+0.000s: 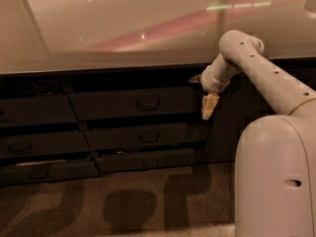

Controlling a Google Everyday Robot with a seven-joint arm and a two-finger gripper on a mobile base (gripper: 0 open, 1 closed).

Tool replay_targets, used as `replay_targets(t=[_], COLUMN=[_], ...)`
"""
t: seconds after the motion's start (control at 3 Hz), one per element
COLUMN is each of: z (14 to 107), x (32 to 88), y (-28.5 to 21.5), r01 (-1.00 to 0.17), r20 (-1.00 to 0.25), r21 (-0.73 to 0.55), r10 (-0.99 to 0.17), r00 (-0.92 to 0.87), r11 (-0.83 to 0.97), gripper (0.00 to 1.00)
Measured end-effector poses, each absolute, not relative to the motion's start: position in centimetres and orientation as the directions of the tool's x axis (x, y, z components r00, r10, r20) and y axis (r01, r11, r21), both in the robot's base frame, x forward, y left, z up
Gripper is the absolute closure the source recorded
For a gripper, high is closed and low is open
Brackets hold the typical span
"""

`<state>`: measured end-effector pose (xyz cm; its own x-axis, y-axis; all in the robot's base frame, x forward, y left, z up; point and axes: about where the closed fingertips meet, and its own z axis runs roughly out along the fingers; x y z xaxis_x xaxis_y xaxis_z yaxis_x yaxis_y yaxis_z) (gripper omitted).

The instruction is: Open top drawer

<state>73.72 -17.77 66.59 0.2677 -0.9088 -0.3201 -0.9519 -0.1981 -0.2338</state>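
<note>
The top drawer (pixel 113 104) is the tall, dark grey front right under the counter, with a small loop handle (pixel 147 102) at its centre. Its front sits back under the counter edge and no tray shows. My gripper (pixel 209 107) hangs pointing down at the drawer's right end, level with the handle and well to the right of it. It holds nothing that I can see. My white arm (pixel 256 68) reaches to it from the lower right.
Two shallower drawers (pixel 143 136) sit below the top drawer, and another column of drawers (pixel 39 142) stands at the left. A pale countertop (pixel 123 28) overhangs them. A dark cabinet door (pixel 222 132) is behind the arm. My white body (pixel 276 181) fills the lower right, on brown carpet (pixel 123 206).
</note>
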Motion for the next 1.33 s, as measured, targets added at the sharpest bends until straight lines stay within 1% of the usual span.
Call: replay_targets(t=[0.33,0.67,1.0,1.33], z=[66.6,66.2,64.4,64.0], x=[73.7,73.6,73.0,73.2], y=[-17.8,-17.7,-18.0,-17.9], r01=[-0.952,-0.94,-0.91,-0.916], r20=[-0.32,-0.299,-0.271,-0.275], r21=[-0.234,-0.263,-0.331,-0.316], r10=[-0.909,-0.907,-0.898,-0.9], r00=[0.268,0.295,0.346,0.339], r11=[-0.198,-0.219,-0.25,-0.249], gripper=[0.0,0.0,0.0,0.0])
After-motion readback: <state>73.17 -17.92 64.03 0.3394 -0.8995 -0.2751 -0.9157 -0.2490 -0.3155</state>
